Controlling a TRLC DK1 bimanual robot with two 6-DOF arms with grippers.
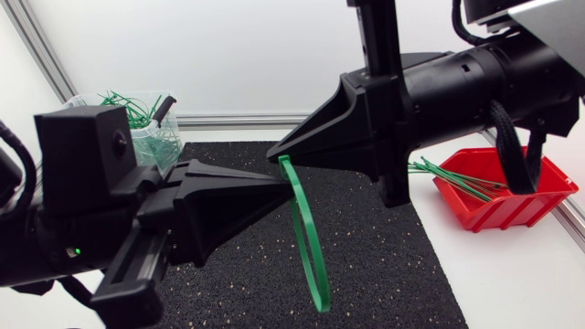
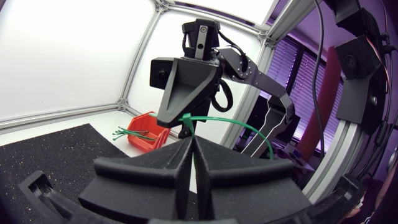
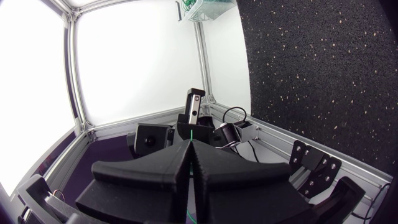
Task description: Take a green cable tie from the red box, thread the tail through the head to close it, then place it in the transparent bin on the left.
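Green cable tie [image 1: 318,294] hangs as a loop in mid-air over the black mat [image 1: 393,265], its top end between the two claw tips. Right gripper [image 1: 279,153] is clenched on the upper end. Left gripper [image 1: 285,187] is clenched too, tip on the strand just below, apparently pinching it. Can't tell if the tail is seated in the head. To do this well: hold the head steady with one claw, feed the tail straight and in line with the slot, pull slowly, no twisting. Red box [image 1: 512,196] well off to the right, transparent bin [image 1: 155,137] far left behind the left arm.
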